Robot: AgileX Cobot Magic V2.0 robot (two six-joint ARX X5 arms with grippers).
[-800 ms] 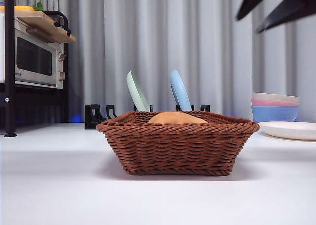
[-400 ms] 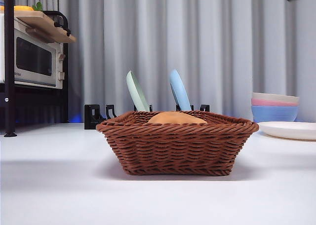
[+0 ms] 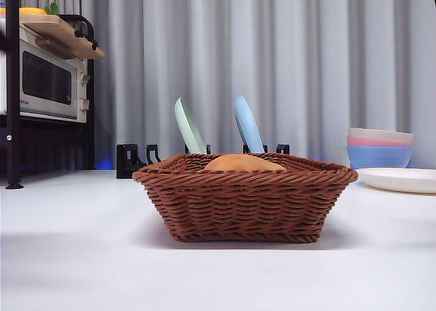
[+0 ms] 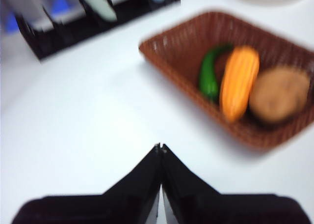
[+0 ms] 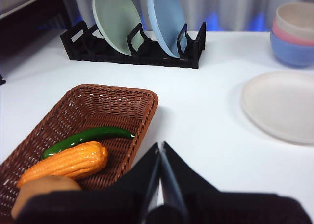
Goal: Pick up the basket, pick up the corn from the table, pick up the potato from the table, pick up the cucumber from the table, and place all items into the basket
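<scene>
The brown wicker basket stands mid-table and holds all three vegetables. Inside it the corn lies between the green cucumber and the tan potato. From the front only the potato's top rises above the basket rim. My left gripper is shut and empty over bare table, off to one side of the basket. My right gripper is shut and empty too, above the table beside the basket's other long edge.
A black rack with a green plate and a blue plate stands behind the basket. Stacked bowls and a flat cream plate sit at the right. A microwave on a black shelf is at the left.
The dark arm at the front view's top right has moved right, out of the picture, leaving only a speck at the corner. The basket and its contents have not moved.
</scene>
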